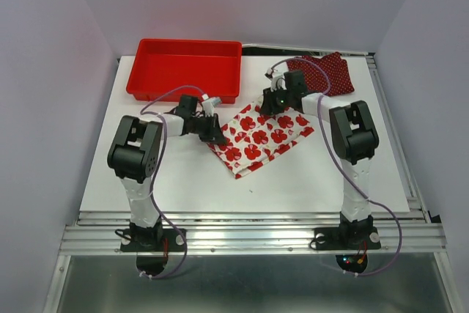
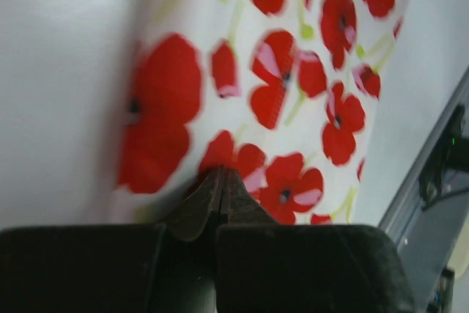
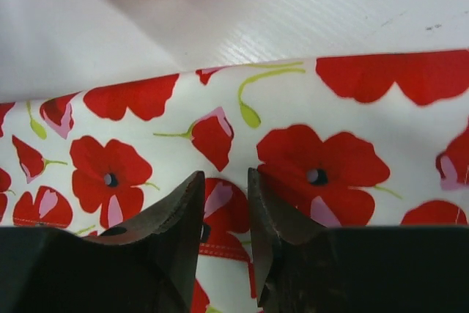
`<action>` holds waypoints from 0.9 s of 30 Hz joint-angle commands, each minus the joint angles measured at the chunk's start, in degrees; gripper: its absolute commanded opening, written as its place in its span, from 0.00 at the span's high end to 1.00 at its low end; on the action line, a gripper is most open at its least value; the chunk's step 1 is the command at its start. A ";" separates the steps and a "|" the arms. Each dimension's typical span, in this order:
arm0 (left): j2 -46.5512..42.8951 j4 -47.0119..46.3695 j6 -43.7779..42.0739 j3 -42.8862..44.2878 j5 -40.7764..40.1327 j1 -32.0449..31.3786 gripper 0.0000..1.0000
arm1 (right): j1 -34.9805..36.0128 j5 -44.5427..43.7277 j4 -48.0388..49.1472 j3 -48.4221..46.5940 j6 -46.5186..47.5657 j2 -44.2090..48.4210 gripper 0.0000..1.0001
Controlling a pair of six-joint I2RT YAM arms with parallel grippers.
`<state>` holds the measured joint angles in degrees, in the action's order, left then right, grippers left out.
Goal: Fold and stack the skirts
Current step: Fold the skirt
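The white skirt with big red poppies lies flat and askew in the middle of the worktop. Thin green stems run between its blooms, and red stitching lines the hem. The left jaws are clenched on its left edge. The right jaws stand slightly parted over its far hem, released. Beyond, the dark red polka-dot skirt lies rumpled at the far right corner.

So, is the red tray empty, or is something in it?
Empty: in the top view the red tray shows only its bare floor, nothing inside.
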<state>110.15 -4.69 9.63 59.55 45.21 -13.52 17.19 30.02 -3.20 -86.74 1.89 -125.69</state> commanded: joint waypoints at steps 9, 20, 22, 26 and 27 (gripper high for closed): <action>-23.65 8.82 -10.07 -0.40 0.44 -3.12 0.93 | -0.23 8.55 -16.47 3.05 1.91 21.09 0.45; -10.33 10.58 -17.36 -0.49 -8.30 1.21 0.92 | 0.48 15.86 -17.80 13.78 -3.03 22.94 0.45; -8.73 9.96 -16.49 -0.75 -8.04 1.30 0.92 | 0.48 15.95 -18.42 14.14 -2.86 23.21 0.45; -6.27 8.21 -13.24 -2.59 -8.13 1.30 0.97 | 0.48 14.81 -20.34 15.81 -0.85 23.21 0.45; -5.83 8.29 -12.27 -2.94 -7.51 0.95 0.97 | 0.48 14.19 -21.14 15.90 0.90 23.03 0.46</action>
<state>104.62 4.25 -4.47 58.35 37.54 -12.32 17.32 43.99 -22.52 -71.44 -0.38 -103.63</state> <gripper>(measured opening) 0.094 0.548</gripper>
